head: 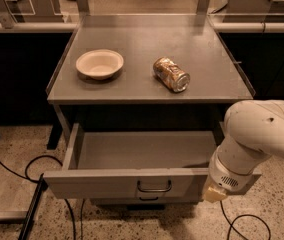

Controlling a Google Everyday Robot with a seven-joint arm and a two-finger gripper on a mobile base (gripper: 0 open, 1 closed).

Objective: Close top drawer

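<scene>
Top drawer [107,183] pulled open; end effector [215,193] at its front right corner, grip state indiscernible.

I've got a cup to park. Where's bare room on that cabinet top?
Bare: the cabinet top between bowl and can, plus its back strip. The open top drawer looks empty. Crowded: the drawer's front right corner, where the tool sits.

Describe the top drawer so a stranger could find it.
Find the grey metal cabinet with a bowl and a can on top. Directly under that top, the top drawer stands pulled out and empty, a dark loop handle on its front. The drawer front below it is pushed in, and the gripper sits at the open one's right front corner.
</scene>
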